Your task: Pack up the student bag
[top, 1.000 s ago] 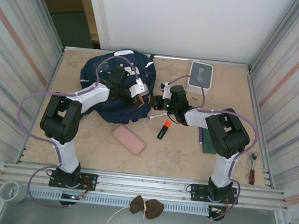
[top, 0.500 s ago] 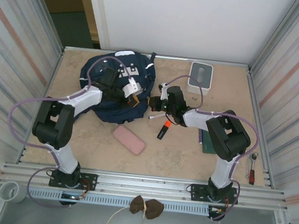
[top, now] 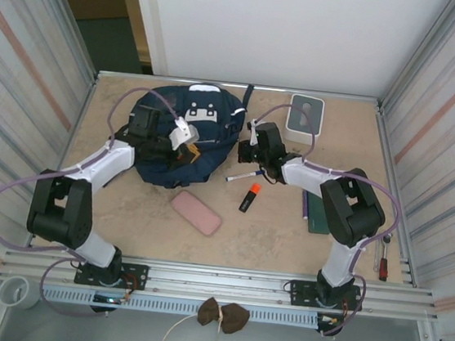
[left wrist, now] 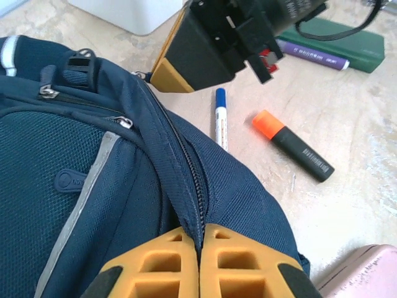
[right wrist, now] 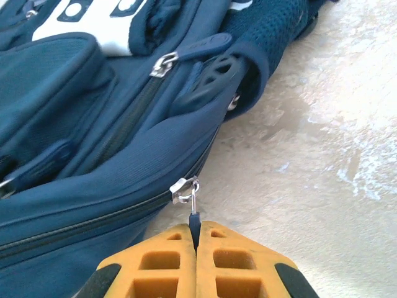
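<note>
- The student bag lies flat on the far left half of the table, its white patches turned toward the back wall.
- The left tool is pressed together on the bag's fabric, right on the closed zip seam near the bag's right-hand edge.
- The right tool is pressed together too, pinching the thin pull tab of a metal zip slider low on the bag's side, just above the table.
- The two tools meet the bag from opposite sides, near each other but apart.
- A blue-capped pen lies on the table just beside the bag's right edge.
- An orange-capped black highlighter lies near the pen, on the side away from the bag.
- A pink case lies close to the bag's near edge.
- A green book lies farther right, under the right arm.
- A white box stands at the back of the table, to the right of the bag.
</note>
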You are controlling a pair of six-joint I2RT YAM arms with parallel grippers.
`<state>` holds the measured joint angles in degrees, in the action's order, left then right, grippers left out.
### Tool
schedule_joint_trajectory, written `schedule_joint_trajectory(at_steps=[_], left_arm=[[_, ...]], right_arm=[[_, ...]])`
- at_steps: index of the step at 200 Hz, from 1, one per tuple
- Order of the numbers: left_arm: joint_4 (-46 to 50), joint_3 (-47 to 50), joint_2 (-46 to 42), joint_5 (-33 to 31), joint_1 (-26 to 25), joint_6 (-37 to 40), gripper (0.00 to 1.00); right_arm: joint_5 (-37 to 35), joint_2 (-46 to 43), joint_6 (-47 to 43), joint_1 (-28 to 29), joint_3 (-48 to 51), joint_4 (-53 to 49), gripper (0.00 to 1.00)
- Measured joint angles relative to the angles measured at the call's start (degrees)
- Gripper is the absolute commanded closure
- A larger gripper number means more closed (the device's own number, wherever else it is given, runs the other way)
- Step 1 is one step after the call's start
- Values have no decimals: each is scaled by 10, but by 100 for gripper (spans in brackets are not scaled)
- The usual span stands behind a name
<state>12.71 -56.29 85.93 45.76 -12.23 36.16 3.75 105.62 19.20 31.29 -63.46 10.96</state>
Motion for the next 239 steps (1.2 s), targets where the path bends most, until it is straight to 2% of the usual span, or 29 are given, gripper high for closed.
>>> schedule_joint_trajectory(at_steps=[53, 72, 85, 111, 129, 136, 144, 171, 201, 216, 230, 239], left_arm=[[-28, 17, -42, 57, 24, 0, 100], [-28, 17, -42, 66, 26, 0, 100], [-29, 17, -41, 70, 27, 0, 100], [-30, 17, -38, 82, 29, 0, 100], [-30, 17, -35, 87, 29, 0, 100], [-30, 17, -34, 89, 29, 0, 100], [-29, 17, -32, 90, 28, 0, 100], [-29, 17, -26, 93, 23, 0, 100], [-27, 17, -22, 92, 15, 1, 100], [-27, 17, -20, 90, 9, 1, 100], [-27, 17, -17, 86, 4, 1, 100], [-26, 17, -13, 84, 1, 2, 100]], right_arm=[[64, 30, -6, -43, -54, -41, 100], [91, 31, -5, -52, -57, -44, 96], [121, 31, -4, -61, -56, -44, 90], [178, 22, -6, -89, -39, -42, 71], [205, 7, 14, -116, -17, -40, 55], [215, 1, 29, -127, -7, -32, 44], [223, -4, 53, -137, 3, -21, 37], [231, 1, 144, -148, 1, 8, 27], [217, 60, 213, -130, -76, 12, 25], [210, 105, 238, -123, -130, 10, 28], [206, 143, 257, -118, -168, 14, 34], [205, 164, 271, -116, -188, 12, 45]])
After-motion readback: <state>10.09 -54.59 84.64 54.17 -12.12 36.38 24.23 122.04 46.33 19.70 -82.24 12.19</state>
